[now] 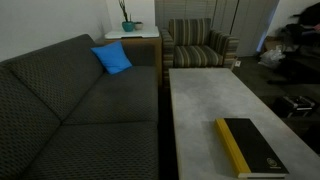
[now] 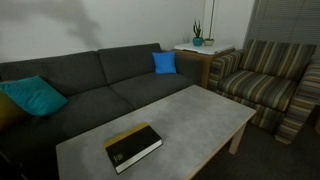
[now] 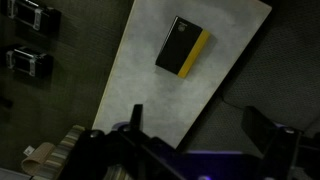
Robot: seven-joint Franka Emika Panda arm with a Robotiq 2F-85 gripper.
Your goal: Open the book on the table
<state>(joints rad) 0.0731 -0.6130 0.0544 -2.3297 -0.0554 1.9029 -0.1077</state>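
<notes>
simply one closed book [image 2: 133, 147], one grey table [image 2: 205, 108], one sofa [image 2: 100, 72]

The jaws are blurred and cut off at the wrist view's lower edge; beyond them, the mark on the thin black yellow-spined hardcover book [image 3: 182, 47] is unreadable.

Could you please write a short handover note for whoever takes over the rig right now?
Gripper: open, empty, high above the table.
Book: closed, lying flat near one end of the table, nothing touching it.
Done: nothing yet.
Left: come down to the book, catch the cover's edge and swing it open.
</notes>
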